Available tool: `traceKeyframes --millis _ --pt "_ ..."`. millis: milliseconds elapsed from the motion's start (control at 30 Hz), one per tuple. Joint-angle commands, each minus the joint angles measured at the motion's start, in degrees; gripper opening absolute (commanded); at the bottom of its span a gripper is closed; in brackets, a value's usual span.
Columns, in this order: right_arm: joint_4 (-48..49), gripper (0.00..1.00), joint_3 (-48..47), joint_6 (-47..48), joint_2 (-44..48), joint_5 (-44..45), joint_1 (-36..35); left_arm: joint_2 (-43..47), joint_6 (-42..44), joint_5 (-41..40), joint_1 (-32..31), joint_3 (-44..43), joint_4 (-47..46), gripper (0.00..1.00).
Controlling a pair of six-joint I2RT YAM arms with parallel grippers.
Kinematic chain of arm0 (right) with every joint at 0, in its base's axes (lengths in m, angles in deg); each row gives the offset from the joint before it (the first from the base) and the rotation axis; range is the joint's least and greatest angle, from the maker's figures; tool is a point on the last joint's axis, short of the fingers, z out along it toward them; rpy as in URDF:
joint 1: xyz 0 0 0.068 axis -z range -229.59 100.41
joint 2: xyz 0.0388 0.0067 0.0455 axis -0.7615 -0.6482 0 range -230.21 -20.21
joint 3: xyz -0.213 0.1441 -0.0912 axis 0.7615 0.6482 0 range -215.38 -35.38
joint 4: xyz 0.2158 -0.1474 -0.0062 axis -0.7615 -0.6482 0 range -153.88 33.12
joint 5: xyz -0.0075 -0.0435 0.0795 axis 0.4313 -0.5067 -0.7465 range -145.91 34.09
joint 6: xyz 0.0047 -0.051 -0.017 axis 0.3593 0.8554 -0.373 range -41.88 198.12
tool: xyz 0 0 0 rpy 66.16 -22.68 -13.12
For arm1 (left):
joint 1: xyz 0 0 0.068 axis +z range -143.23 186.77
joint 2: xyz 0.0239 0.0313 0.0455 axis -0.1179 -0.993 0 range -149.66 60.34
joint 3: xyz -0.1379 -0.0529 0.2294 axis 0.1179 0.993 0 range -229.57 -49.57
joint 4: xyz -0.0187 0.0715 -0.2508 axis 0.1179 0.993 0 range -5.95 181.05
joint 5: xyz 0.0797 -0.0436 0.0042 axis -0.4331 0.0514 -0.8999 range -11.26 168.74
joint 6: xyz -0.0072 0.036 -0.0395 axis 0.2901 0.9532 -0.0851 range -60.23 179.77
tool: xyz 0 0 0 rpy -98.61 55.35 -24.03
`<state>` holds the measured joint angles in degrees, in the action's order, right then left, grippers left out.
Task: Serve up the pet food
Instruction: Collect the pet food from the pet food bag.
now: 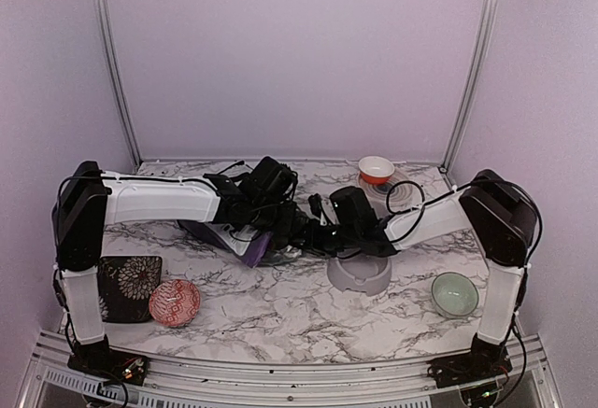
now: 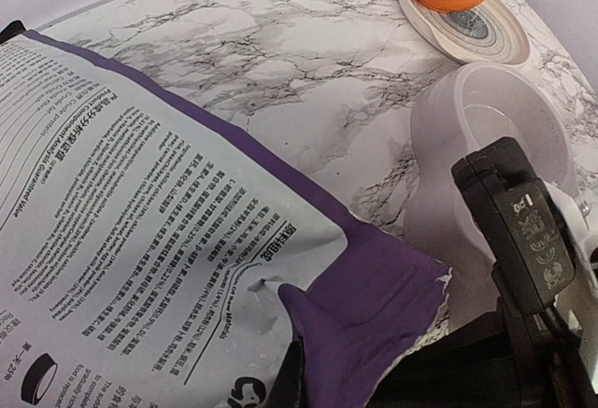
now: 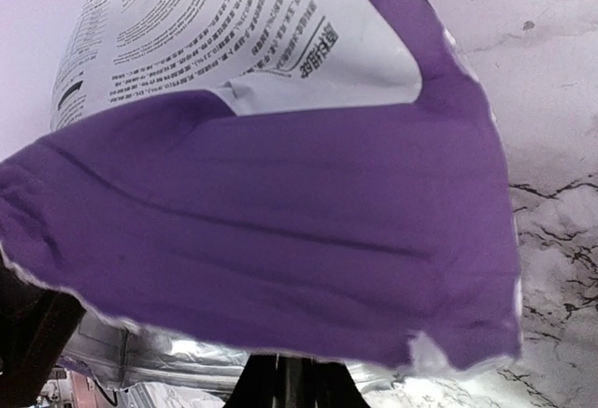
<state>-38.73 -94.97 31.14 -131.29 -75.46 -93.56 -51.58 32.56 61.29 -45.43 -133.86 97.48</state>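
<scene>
The purple and white pet food bag point(image 1: 245, 240) lies tilted between both arms at mid-table, its torn mouth toward the grey feeder point(image 1: 360, 275). My left gripper point(image 1: 271, 238) is shut on the bag's purple top edge point(image 2: 374, 305); one dark finger point(image 2: 288, 380) shows against the fold. My right gripper point(image 1: 314, 232) is shut on the lip of the torn mouth point(image 3: 280, 240), where silver lining point(image 3: 168, 357) shows. The right gripper's fingers point(image 3: 290, 382) sit slightly apart at the bottom. No pet food shows in any view. The feeder's pale bowl point(image 2: 495, 119) looks bare.
An orange bowl point(image 1: 376, 168) stands on a striped plate point(image 1: 400, 191) at the back right. A green bowl point(image 1: 455, 293) sits front right. A red patterned bowl point(image 1: 175, 302) and a dark floral mat point(image 1: 129, 287) sit front left. The right gripper's body point(image 2: 519, 240) is close to the feeder.
</scene>
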Motion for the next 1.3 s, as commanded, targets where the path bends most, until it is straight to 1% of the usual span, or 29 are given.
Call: traceKeyframes --millis 0,100,300,500,1267 --pt "-0.6 0.0 2.0 -2.2 1.8 -1.3 0.4 4.0 0.7 0.8 0.3 0.3 -2.5 0.0" --pt "0.2 0.0 3.4 -2.4 2.8 -1.3 0.7 4.2 0.6 1.0 0.3 0.4 -2.6 0.0" --pt "5.7 0.0 7.0 -4.2 3.9 -3.4 1.6 4.1 0.2 1.6 0.3 0.5 -3.1 0.0" --pt "8.1 0.0 8.6 -4.5 5.2 -4.1 2.0 4.4 0.5 1.3 0.3 0.4 -3.1 0.0" --pt "10.7 0.0 12.5 -3.5 10.9 -4.9 2.8 5.7 0.6 -0.8 0.9 0.9 -3.7 0.0"
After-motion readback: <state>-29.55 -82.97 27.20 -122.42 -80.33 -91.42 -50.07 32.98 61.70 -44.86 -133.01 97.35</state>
